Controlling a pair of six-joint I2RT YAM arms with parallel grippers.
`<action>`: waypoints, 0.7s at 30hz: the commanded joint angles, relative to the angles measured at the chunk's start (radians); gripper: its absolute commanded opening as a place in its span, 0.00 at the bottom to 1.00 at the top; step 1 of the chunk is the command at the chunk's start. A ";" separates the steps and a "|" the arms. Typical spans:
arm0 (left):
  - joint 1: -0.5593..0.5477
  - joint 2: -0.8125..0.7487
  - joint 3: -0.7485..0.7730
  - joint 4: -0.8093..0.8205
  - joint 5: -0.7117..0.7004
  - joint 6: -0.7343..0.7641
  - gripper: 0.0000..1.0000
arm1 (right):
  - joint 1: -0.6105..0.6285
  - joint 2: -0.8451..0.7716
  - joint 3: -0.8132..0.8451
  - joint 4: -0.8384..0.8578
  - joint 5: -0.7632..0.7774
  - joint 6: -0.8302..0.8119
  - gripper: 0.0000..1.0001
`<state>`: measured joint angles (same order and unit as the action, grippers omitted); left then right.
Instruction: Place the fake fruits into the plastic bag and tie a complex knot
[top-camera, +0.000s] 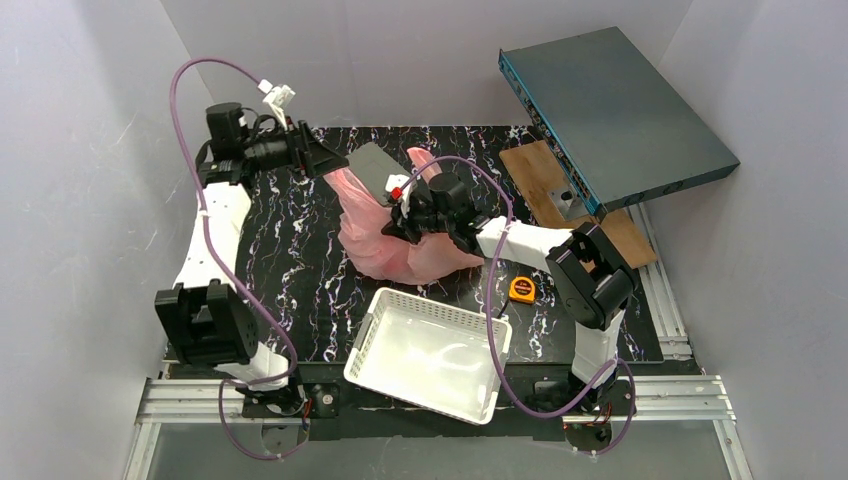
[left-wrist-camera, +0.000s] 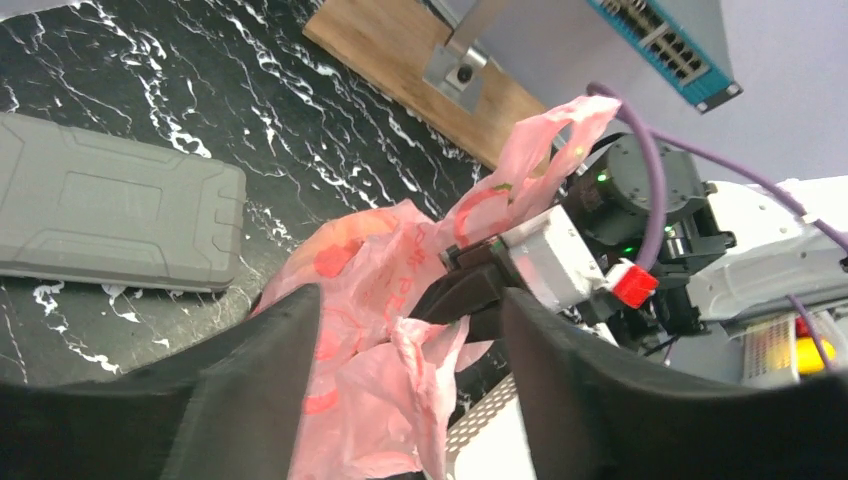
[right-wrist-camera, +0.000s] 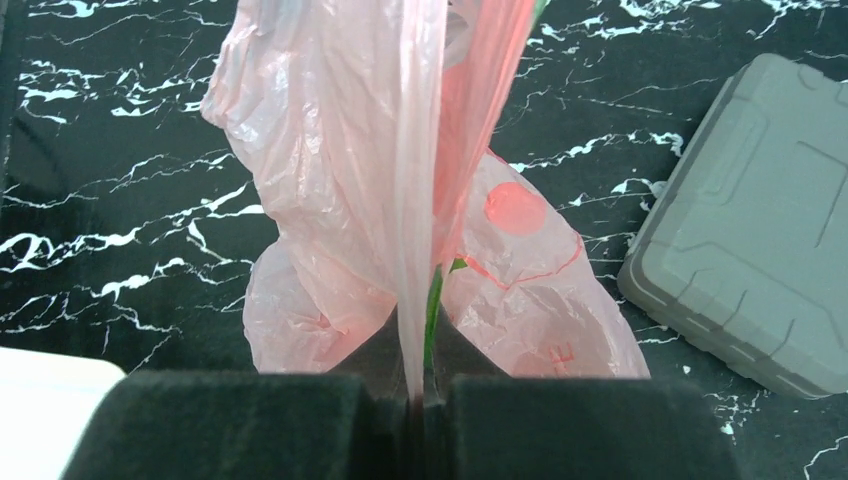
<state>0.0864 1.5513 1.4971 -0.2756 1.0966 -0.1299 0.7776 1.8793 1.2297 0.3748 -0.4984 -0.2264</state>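
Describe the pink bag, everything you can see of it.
The bag is thin, crinkly, translucent pink plastic with red print, slumped on the black marbled table beside a grey case. One strip is taut, clamped in the shut right end effector, its end poking out past it. Loose film lies between the fingers of the open left end effector.

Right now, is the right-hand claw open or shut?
Shut: the right gripper has its pads pressed together, pinching a strip of the plastic bag.

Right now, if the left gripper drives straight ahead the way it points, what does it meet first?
The plastic bag: loose pink film lies between the left gripper's open fingers. Right behind it, depth unclear, the right gripper shut on the bag.
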 joint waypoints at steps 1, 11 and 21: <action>0.085 -0.129 -0.115 0.109 0.108 -0.059 0.82 | -0.011 -0.028 0.020 -0.030 -0.067 0.012 0.01; 0.134 -0.257 -0.394 0.234 0.150 -0.094 0.88 | -0.017 -0.022 0.030 0.026 -0.073 0.091 0.01; 0.017 -0.147 -0.545 0.723 0.091 -0.315 0.56 | -0.018 -0.017 0.039 0.042 -0.104 0.095 0.01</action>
<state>0.1368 1.3643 0.9848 0.1730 1.1866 -0.3401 0.7650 1.8793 1.2304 0.3664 -0.5728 -0.1482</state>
